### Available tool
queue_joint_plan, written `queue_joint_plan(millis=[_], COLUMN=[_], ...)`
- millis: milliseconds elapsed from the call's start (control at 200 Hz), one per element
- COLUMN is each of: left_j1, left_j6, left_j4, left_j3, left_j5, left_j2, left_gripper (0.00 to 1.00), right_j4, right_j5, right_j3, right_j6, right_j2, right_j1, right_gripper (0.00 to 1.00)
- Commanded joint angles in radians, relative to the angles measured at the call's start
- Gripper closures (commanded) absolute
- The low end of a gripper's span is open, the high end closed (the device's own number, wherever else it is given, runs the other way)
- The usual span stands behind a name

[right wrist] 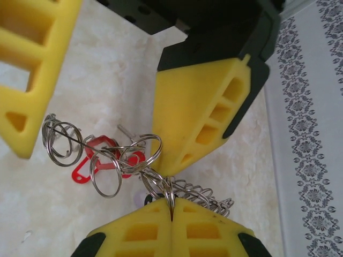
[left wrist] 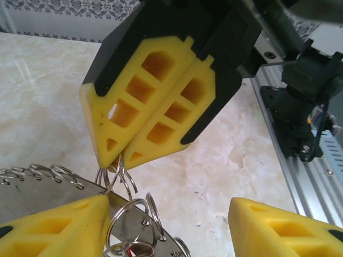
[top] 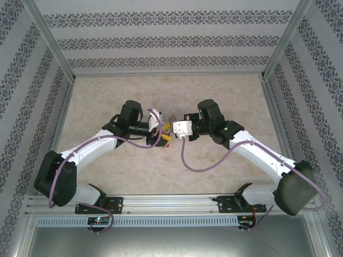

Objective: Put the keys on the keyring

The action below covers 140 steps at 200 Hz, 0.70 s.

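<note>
Keyring (right wrist: 206,197): one wavy wire loop at the middle of the table (top: 161,91), between the two grippers, pinched where small rings join it by the right gripper (right wrist: 171,206), whose jaws are pressed together. Keys (right wrist: 99,155): two red heads made out, hanging among several split rings (right wrist: 107,170); the full count is hidden. Arms: left arm (top: 91,147) and right arm (top: 257,152), two, elbows bent, wrists meeting tip to tip. The left gripper (left wrist: 169,206) has its fingers well apart, flanking the cluster and clamping nothing.
</note>
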Motion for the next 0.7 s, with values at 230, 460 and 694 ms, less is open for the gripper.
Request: queue_joint_plan(millis=[230, 460, 694], left_j1=[-0.018, -0.019, -0.018], left_j6=[0.087, 0.102, 0.111], left_j4=[0.028, 0.007, 0.003], left_j3=[-0.006, -0.004, -0.001], left_j5=[-0.120, -0.148, -0.173], left_j2=[0.005, -0.010, -0.009], left_gripper=[0.60, 0.85, 1.00], right_j4=[0.136, 0.143, 0.134], right_j5=[-0.080, -0.099, -0.120], right_j3=[-0.007, -0.006, -0.014], right_j6=[0.107, 0.134, 0.144], right_j2=[0.039, 0.051, 0.048], right_j1=[-0.014, -0.022, -0.030], right_gripper=[1.00, 1.00, 1.00])
